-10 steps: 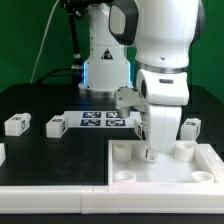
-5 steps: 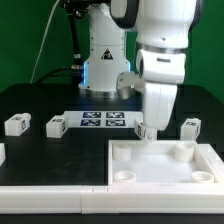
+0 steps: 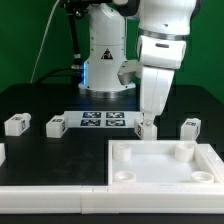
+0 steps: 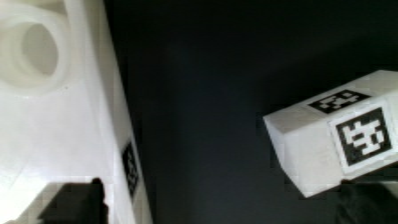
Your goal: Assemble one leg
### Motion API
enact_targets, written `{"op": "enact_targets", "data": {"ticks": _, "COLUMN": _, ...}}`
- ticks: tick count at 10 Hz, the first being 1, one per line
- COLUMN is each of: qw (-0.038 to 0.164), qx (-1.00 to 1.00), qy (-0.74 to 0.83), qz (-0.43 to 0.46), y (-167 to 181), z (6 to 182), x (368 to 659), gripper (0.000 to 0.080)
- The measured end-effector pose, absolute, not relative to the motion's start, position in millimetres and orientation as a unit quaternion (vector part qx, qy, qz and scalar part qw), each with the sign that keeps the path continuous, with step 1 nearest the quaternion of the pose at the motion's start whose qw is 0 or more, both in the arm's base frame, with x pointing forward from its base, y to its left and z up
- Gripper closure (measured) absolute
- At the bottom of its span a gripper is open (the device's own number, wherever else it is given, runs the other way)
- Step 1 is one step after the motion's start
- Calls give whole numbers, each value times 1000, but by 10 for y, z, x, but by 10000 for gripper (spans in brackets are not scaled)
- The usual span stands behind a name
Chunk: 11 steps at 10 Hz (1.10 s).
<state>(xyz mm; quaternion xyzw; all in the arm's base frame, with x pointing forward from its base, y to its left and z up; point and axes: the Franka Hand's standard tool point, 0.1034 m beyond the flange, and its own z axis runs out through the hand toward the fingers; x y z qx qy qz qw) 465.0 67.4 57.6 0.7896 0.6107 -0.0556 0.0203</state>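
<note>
A leg [image 3: 147, 128], a small white block with tag markers, stands on the black table just beyond the far rim of the white tray [image 3: 130, 160]. My gripper [image 3: 147, 120] hangs right over it, its fingertips above the leg's top. In the wrist view the leg [image 4: 342, 140] lies close to one dark finger [image 4: 377, 198]. The other finger [image 4: 71, 203] is far off over the tray's rim [image 4: 80, 120]. The gripper [image 4: 222, 208] is open and holds nothing. Three more legs stand on the table: two on the exterior view's left [image 3: 15, 124] [image 3: 56, 125] and one on its right [image 3: 189, 126].
The marker board [image 3: 103, 121] lies flat behind the tray, between the legs. The tray has round corner sockets [image 3: 183, 152] and a raised rim. The robot's base [image 3: 100, 60] stands at the back. A white ledge [image 3: 50, 170] runs along the front left.
The gripper has risen out of the tray and moved back over its far rim, and now hangs over the leg behind the tray. The legs and the tray have not moved.
</note>
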Motion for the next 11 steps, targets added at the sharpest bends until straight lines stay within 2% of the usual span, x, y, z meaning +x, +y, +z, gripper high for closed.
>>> {"op": "enact_targets", "data": {"ticks": 2, "qw": 23, "qx": 828, "qy": 558, "qz": -54, "y": 678, "z": 574, "x": 4648, "gripper": 150}}
{"op": "enact_targets", "data": {"ticks": 6, "qw": 28, "qx": 950, "qy": 306, "qz": -52, "y": 786, "z": 503, "x": 4456, "gripper": 150}}
{"op": "enact_targets", "data": {"ticks": 9, "qw": 17, "qx": 992, "qy": 109, "qz": -55, "y": 914, "z": 498, "x": 4415, "gripper": 150}}
{"op": "enact_targets", "data": {"ticks": 11, "qw": 14, "qx": 997, "qy": 60, "qz": -55, "y": 942, "z": 499, "x": 4413, "gripper": 150}}
